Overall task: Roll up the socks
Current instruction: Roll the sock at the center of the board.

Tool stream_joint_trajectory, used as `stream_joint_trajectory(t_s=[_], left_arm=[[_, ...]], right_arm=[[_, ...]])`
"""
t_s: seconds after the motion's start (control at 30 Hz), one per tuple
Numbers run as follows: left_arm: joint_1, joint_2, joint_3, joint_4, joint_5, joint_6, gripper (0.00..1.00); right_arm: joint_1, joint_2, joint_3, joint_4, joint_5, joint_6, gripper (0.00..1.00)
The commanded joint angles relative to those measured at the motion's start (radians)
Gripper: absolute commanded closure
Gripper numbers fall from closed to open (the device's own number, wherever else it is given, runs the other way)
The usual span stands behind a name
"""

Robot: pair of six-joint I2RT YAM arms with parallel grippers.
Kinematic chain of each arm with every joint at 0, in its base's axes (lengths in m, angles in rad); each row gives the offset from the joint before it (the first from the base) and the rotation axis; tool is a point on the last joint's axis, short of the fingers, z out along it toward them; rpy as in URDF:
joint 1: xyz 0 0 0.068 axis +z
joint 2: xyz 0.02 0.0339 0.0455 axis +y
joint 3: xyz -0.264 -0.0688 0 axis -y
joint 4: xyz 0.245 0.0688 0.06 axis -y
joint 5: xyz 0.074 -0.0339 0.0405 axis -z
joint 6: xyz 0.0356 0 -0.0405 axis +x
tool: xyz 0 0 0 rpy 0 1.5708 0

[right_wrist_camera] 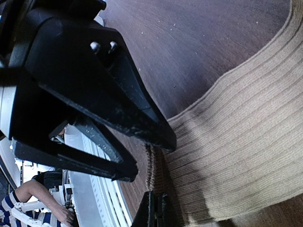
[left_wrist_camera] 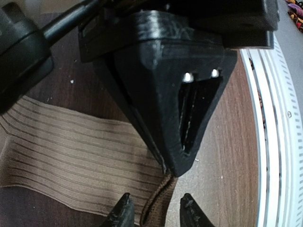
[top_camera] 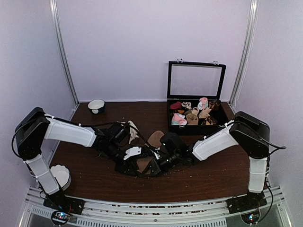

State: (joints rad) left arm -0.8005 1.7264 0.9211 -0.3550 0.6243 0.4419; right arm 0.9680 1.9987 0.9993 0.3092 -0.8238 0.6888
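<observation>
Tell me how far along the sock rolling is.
Done: nothing rolled yet; the tan sock lies flat and spread on the table. In hand: the right gripper is shut on the sock's raised edge, and the left gripper sits open either side of that same edge. To do: the whole roll.
</observation>
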Motion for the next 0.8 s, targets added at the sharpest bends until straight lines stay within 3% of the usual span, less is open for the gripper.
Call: stream_joint_trajectory(t_s=[0.0,0.23,0.37,0.43,0.6,0.77], left_arm=[[-0.005,0.025,-0.010,0.018,-0.018,0.001,0.71],[-0.005,0.051,-0.015,0.029,-0.024,-0.019,0.87],[-0.003,0.075,-0.010,0.048,-0.059,-0.060,0.96],[-0.003,0.082,-0.010,0.056,-0.069,-0.077,1.00],[0.021,0.084,-0.032,0.102,-0.047,-0.124,1.00],[0.035,0.106,-0.015,0.077,-0.015,-0.137,1.00]], right_arm=[[-0.006,0.029,0.021,0.009,-0.020,0.014,1.00],[-0.007,0.015,-0.009,0.083,0.000,0.052,0.99],[-0.006,0.005,-0.052,0.195,0.006,0.141,0.80],[-0.007,0.002,-0.075,0.252,0.006,0.185,0.78],[-0.007,-0.018,-0.091,0.133,0.045,0.176,0.66],[-0.019,-0.112,-0.195,0.181,0.127,0.196,0.60]])
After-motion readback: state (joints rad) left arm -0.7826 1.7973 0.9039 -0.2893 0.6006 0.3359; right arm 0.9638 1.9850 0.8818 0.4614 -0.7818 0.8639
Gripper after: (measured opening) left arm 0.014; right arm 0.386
